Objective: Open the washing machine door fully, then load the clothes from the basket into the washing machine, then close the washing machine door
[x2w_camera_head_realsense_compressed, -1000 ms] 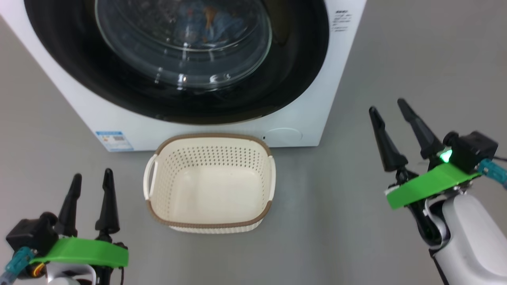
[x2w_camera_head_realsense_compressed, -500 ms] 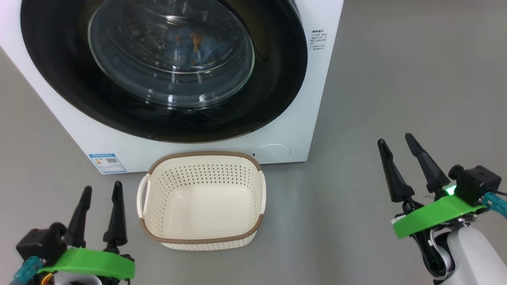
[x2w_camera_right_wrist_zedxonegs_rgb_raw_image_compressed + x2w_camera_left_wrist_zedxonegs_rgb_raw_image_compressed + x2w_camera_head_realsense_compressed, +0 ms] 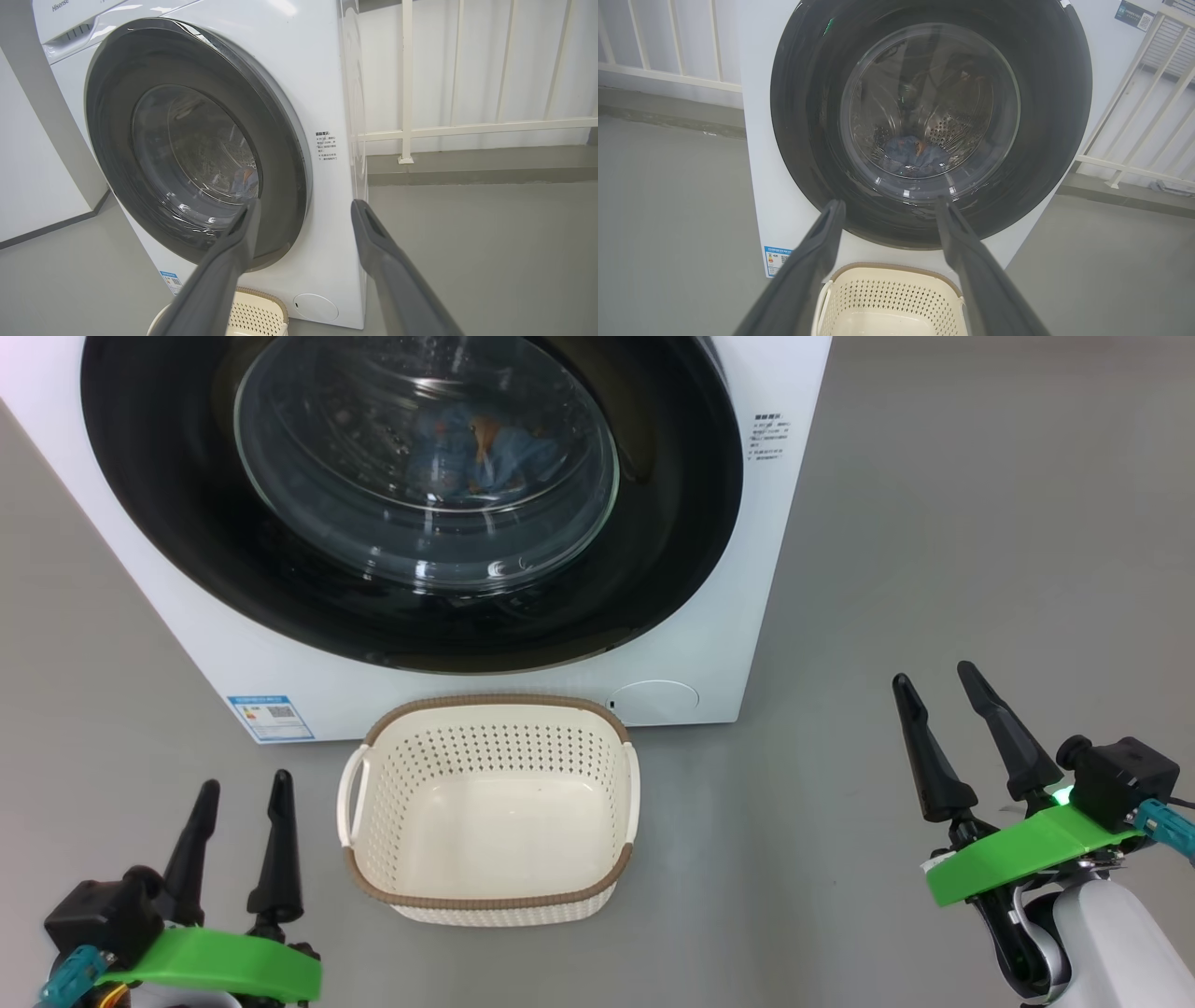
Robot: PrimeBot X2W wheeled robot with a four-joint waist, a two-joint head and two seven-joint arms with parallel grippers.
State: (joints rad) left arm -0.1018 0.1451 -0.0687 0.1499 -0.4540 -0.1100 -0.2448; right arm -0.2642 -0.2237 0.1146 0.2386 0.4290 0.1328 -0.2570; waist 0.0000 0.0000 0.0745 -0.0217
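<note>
The white washing machine [image 3: 738, 569] stands ahead with its round black door [image 3: 672, 523] shut against the front. Through the glass window I see light blue clothes [image 3: 485, 453] with an orange print lying in the drum, also the clothes [image 3: 908, 156] in the left wrist view. The cream basket [image 3: 490, 807] sits on the floor before the machine with nothing inside it. My left gripper [image 3: 243, 789] is open at the lower left, beside the basket. My right gripper [image 3: 934, 674] is open at the lower right, well clear of the machine.
Grey floor [image 3: 980, 523] spreads around the machine. A white railing [image 3: 467, 126] runs behind and to the right of the washer. A blue label sticker [image 3: 271, 717] marks the lower left of the washer front.
The head camera has shifted, so the whole scene sits differently in view. My right gripper has moved slightly at about the same height. Both grippers stay open.
</note>
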